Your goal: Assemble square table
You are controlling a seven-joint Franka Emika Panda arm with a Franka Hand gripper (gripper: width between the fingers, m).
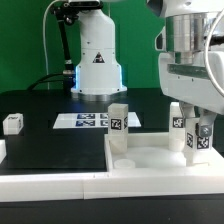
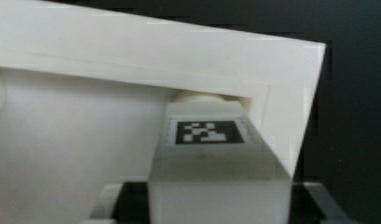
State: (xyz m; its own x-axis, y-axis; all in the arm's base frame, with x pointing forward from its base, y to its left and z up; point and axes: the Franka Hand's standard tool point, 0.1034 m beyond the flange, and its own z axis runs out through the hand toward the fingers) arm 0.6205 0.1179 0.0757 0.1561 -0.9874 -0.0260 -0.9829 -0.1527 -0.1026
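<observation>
White plastic makes up every furniture part in view. The gripper (image 1: pixel 192 132) hangs over the corner of the table top (image 1: pixel 150 158) nearest the exterior view's right. Its jaws stand partly apart and are closed on the held leg (image 1: pixel 180 125), one finger on each side.

In the wrist view the held leg (image 2: pixel 208 150) runs upright from between the dark fingertips (image 2: pixel 126 205) toward the corner of the table top (image 2: pixel 80 130). A black-and-white tag faces the camera on the side of the leg. The lower end of the leg sits at the corner of the top. Whether it is seated in the corner hole cannot be told.

Table top position: flat on the black table (image 1: pixel 40 105), in the foreground of the exterior view, set against the white rail (image 1: pixel 60 172) that runs along its near edge and up its side.

Other parts:
- Standing leg (image 1: pixel 118 122): upright at the far corner of the top toward the exterior view's left, tag facing the camera.
- Loose leg (image 1: pixel 12 123): on the black table at the exterior view's far left, well apart from the top.
- Marker board (image 1: pixel 92 120): flat on the table behind the top, just beside the standing leg.
</observation>
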